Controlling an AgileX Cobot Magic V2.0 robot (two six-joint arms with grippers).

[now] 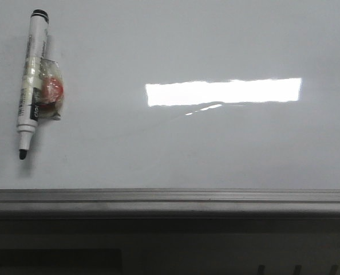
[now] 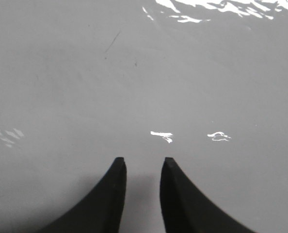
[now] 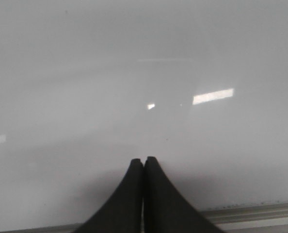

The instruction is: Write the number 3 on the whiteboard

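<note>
The whiteboard (image 1: 216,46) fills most of the front view as a glossy white surface, with a bright rectangular reflection (image 1: 223,91) near its middle and a grey rail (image 1: 170,197) running along its lower edge. No written digit can be made out on it in any view; only faint scratches and glare marks are seen.

A marker (image 1: 32,83) is seen at the far left of the board in the front view. Its long axis runs nearly vertical, slightly tilted, with the black cap end up and the dark tip (image 1: 23,153) pointing down toward the rail. A small red and clear piece (image 1: 51,91) is fixed against its right side at mid-length; what it is cannot be told.

Neither arm is seen in the front view. In the left wrist view, the left gripper (image 2: 143,162) is held over the bare board, its jaws parted with a clear gap and nothing between them. In the right wrist view, the right gripper (image 3: 143,162) is held over the board near the rail (image 3: 250,212), its jaws pressed together with nothing held.
</note>
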